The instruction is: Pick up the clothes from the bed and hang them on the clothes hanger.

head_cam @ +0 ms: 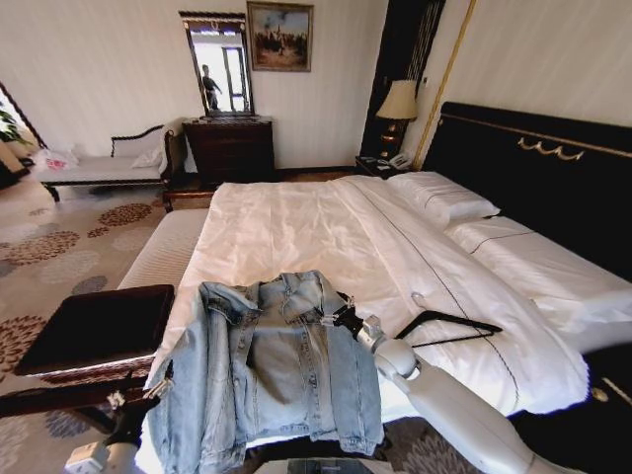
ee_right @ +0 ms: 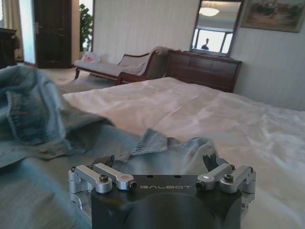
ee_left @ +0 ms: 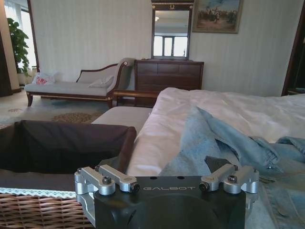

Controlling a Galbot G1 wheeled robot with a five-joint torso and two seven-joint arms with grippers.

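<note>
Denim, light blue, makes up the clothes [head_cam: 267,370]: one jacket lying flat on the near edge of the bed [head_cam: 326,222], collar toward the far side, hem at the near long side. Its long axis runs from hem to collar, away from the robot.

Left gripper [head_cam: 148,387] sits low at the jacket's left sleeve, beside the dark-lined wicker basket; its wrist view shows the fingers [ee_left: 217,168] spread apart with denim just ahead.

Right gripper [head_cam: 343,316] rests at the jacket's right shoulder, near the collar; its fingers [ee_right: 209,162] stand apart and flank a fold of denim without clamping it.

Clothes hanger [head_cam: 449,326] lies on the sheet just right of the right gripper, apart from the jacket. Judgement: the right arm is nearer both collar and hanger.
</note>
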